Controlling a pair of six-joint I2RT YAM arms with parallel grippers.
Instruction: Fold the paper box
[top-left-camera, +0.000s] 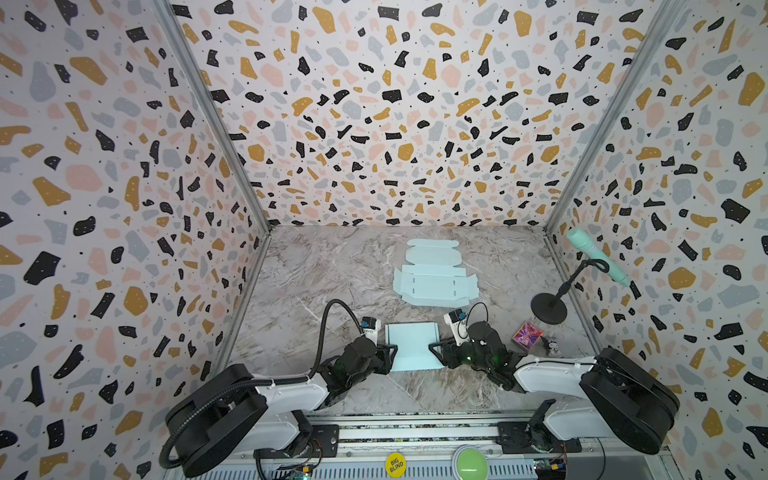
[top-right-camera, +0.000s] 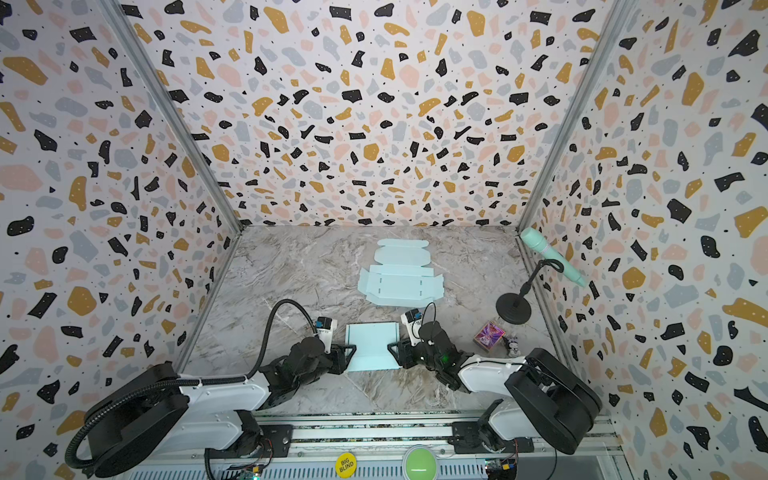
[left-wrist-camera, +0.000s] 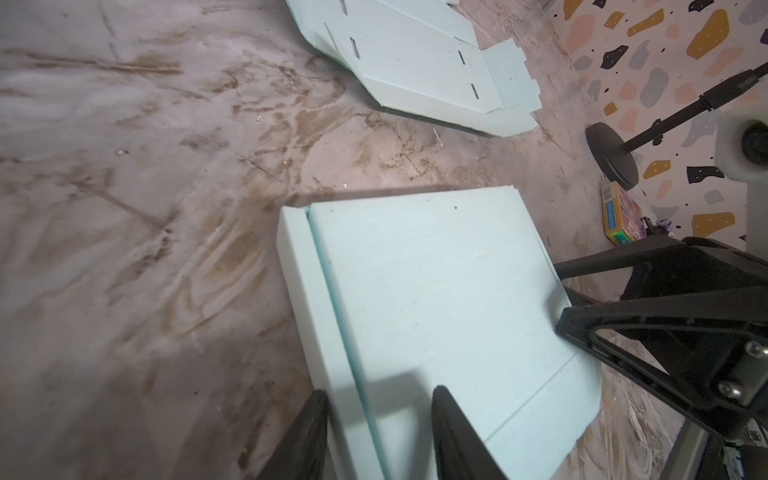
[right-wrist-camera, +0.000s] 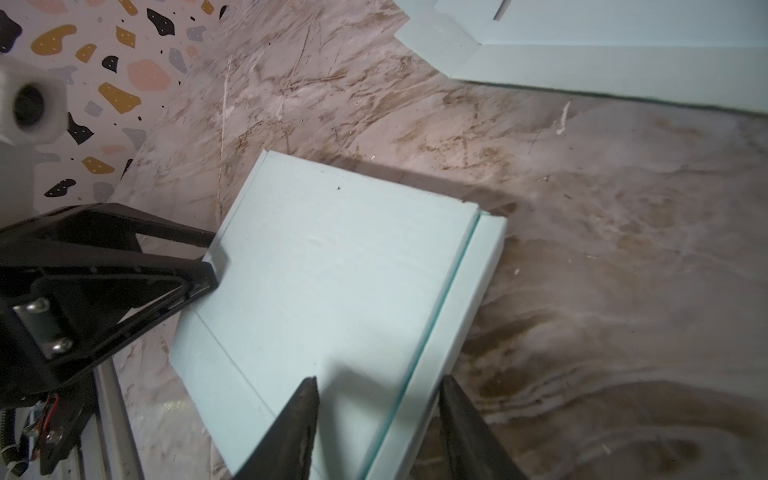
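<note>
The box (top-left-camera: 413, 347) lies on the desk (top-left-camera: 311, 291) between both arms; left hand (top-left-camera: 392, 355) and right hand (top-left-camera: 433, 352) each spread astride one side edge, likely ready to pinch and crease it upright

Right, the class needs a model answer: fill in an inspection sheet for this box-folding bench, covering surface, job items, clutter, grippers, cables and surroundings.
Surface: marble-pattern table, a few small specks.
Job's things: partly folded box between the arms, side edges folded; flat blank lies behind it, apart.
Clutter: microphone on its stand, card box and small figurine, all near the right wall.
Grippers: left gripper open, straddling the box's left edge; right gripper open, straddling its right edge.
Cables: black hose arches over the left arm; thin cable loops above the right wrist.
Surroundings: terrazzo walls on three sides; green button and yellow sticker at the front rail.
</note>
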